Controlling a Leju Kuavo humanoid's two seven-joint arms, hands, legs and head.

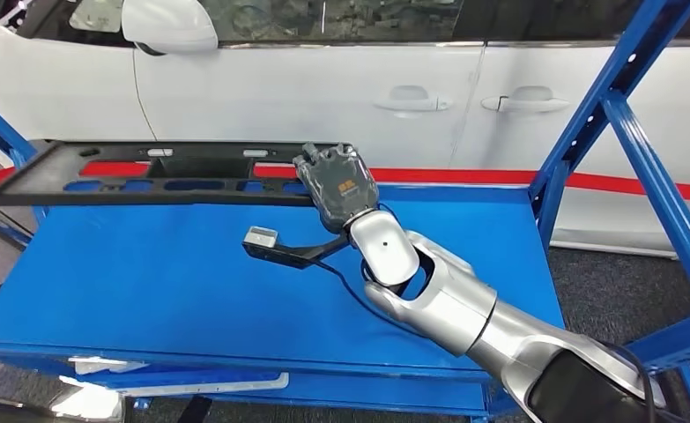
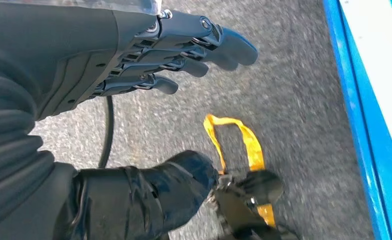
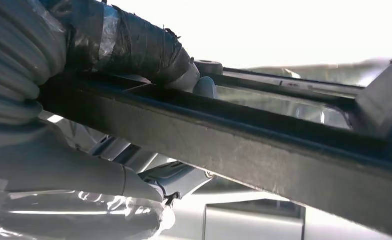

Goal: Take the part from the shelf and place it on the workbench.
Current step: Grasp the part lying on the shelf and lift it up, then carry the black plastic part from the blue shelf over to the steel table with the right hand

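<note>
1. The right arm (image 1: pixel 464 304) reaches forward, its right hand (image 1: pixel 337 187) gripping a long black part (image 1: pixel 147 172) at its near edge.
2. The left hand (image 2: pixel 148 55) hangs low, fingers (image 2: pixel 204 52) loosely apart, holding nothing.

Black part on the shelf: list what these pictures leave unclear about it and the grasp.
- Head view: the right robot hand covers the black part's right end; fingers hidden beneath.
- Right wrist view: the part runs off the frame; glare washes out the background.
- Left wrist view: floor blurred beyond the left robot hand.
</note>
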